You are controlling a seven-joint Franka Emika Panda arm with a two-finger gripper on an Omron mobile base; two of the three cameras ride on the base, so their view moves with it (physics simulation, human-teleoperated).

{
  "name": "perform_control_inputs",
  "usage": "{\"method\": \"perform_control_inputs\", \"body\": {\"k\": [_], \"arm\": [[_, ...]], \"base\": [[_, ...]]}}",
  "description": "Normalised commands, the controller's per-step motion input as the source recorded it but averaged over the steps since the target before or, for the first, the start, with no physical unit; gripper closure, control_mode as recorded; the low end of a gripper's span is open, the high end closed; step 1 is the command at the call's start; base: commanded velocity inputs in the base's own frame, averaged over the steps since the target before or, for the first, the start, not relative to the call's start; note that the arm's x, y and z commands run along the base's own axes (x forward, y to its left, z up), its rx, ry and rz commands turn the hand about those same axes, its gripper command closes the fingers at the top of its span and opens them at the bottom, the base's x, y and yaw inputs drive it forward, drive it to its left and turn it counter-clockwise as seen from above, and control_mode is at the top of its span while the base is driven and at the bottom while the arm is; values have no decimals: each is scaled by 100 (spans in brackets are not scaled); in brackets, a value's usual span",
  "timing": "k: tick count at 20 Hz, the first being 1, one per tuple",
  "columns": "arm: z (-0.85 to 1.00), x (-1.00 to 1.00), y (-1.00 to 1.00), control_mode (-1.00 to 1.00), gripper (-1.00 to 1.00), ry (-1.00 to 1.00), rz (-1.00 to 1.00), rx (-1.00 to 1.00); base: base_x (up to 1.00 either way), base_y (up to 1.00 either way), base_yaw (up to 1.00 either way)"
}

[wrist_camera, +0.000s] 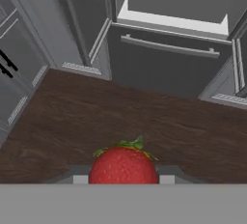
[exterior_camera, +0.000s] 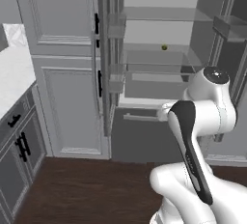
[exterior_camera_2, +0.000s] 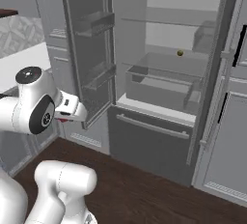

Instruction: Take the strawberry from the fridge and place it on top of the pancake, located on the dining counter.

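Note:
The red strawberry [wrist_camera: 123,164] with its green leaf cap sits between my gripper's [wrist_camera: 123,179] two finger tips in the hand view; the gripper is shut on it. From the right base view, the gripper [exterior_camera_2: 71,116] hangs low in front of the fridge's open left door, pointing down at the dark wood floor. The fridge [exterior_camera: 159,63] [exterior_camera_2: 159,78] stands with both doors open, its light grey shelves and bottom drawer [wrist_camera: 169,49] showing. The pancake and the dining counter are out of view.
A small yellow-green fruit [exterior_camera: 164,47] [exterior_camera_2: 180,52] lies on a glass shelf inside the fridge. Light grey panelled cabinets [exterior_camera: 62,63] stand left of the fridge. A white counter [exterior_camera: 12,73] with dark-handled drawers runs along the left. Dark wood floor [wrist_camera: 96,117] lies below the hand.

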Motion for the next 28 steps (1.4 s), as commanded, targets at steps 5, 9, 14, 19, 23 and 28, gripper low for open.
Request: {"method": "perform_control_inputs", "body": {"k": [5, 9, 14, 19, 23, 28], "arm": [[0, 0, 0, 100, 100, 0, 0, 0], [0, 0, 0, 100, 100, 0, 0, 0], [0, 0, 0, 100, 100, 0, 0, 0], [0, 0, 0, 100, 100, 0, 0, 0], [0, 0, 0, 100, 100, 0, 0, 0], [0, 0, 0, 100, 100, 0, 0, 0]], "base": [[-100, 0, 42], [-100, 0, 45], [-99, 0, 50], [-85, 0, 58], [-71, 0, 60], [-54, 0, 63]]}}
